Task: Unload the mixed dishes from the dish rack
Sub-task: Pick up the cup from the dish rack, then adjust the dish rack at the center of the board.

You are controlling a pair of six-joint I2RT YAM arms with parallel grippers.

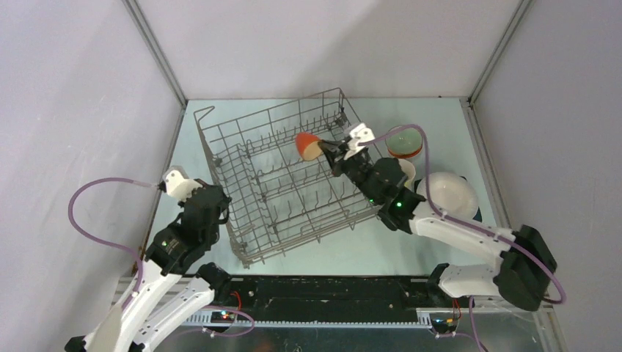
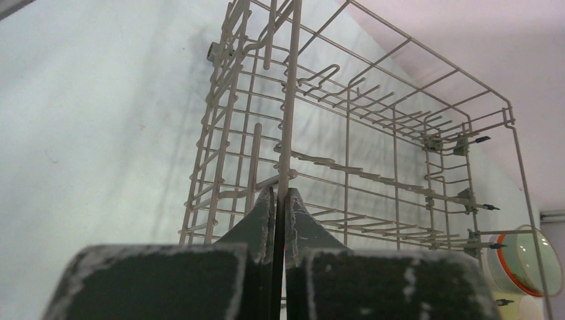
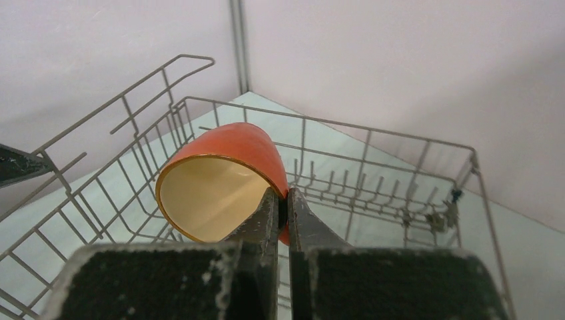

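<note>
The grey wire dish rack (image 1: 293, 191) lies across the middle of the table. Its tines hold no dishes that I can see. My right gripper (image 1: 326, 150) is shut on the rim of a small orange mug (image 1: 307, 144) and holds it tilted above the rack's far right part. In the right wrist view the mug (image 3: 220, 173) shows its cream inside, with my gripper (image 3: 283, 200) pinching its wall. My left gripper (image 1: 224, 210) sits at the rack's near left side. In the left wrist view it (image 2: 280, 200) is shut on a thin wire of the rack (image 2: 373, 127).
To the right of the rack stand a pale green bowl on an orange one (image 1: 405, 141), a pale cup (image 1: 405, 170) and an upturned white bowl (image 1: 447, 192) on dark plates. The green bowl (image 2: 523, 260) also shows beyond the rack. Walls close in on three sides.
</note>
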